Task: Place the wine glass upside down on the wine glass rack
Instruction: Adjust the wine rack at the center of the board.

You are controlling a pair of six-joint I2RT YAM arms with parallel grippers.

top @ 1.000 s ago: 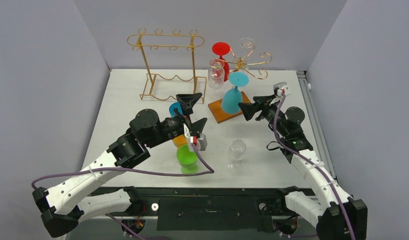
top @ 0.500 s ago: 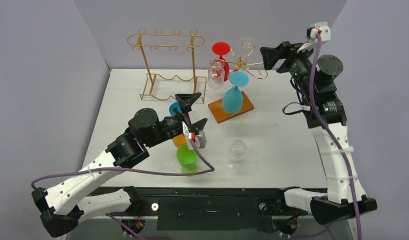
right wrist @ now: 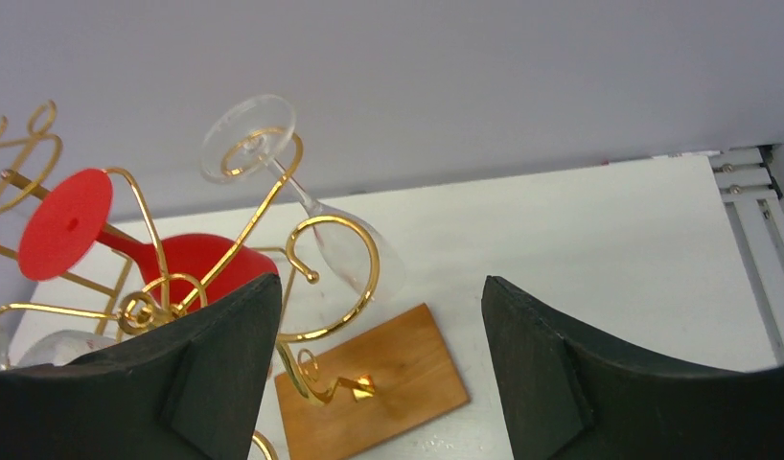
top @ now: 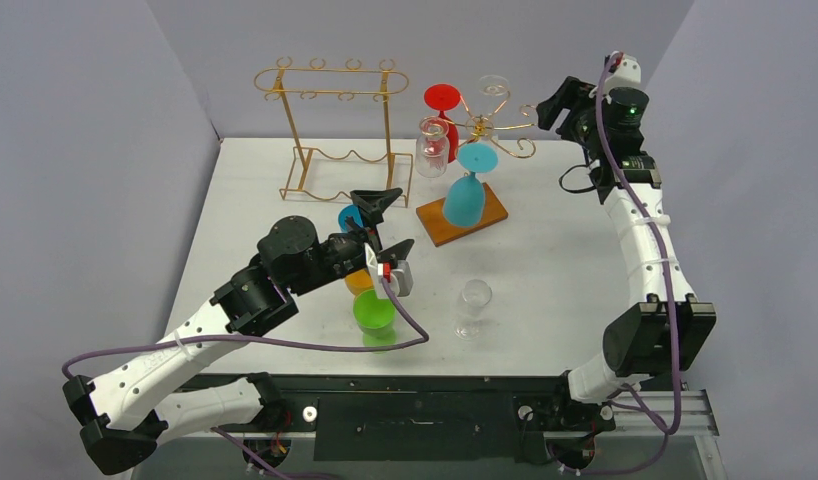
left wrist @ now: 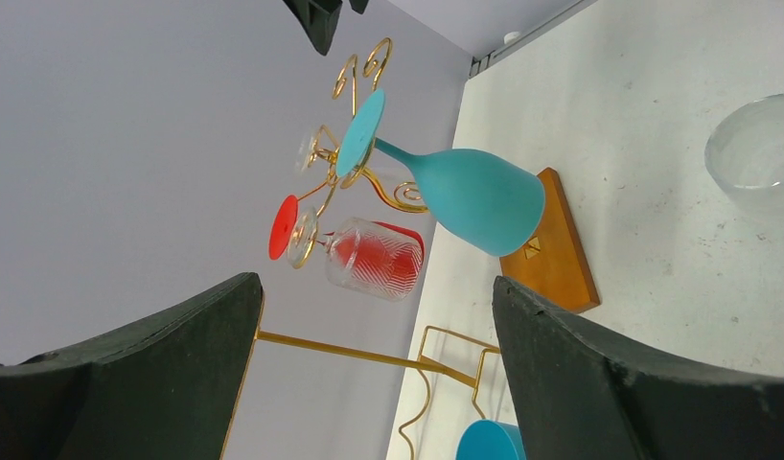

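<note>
tall gold wire frame (top: 388, 130) upright, back left on white table (top: 545, 250); grey wall (top: 85, 150) alongside.

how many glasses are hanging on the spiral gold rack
4: red glass back left, patterned clear glass left, teal glass front over the wooden base, plain clear glass back right. None seems hidden.

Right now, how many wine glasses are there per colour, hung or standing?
Clear glasses: 3
Red glass: 1
Teal glass: 1
Blue glass: 1
Orange glass: 1
Green glass: 1
Total: 8
</note>
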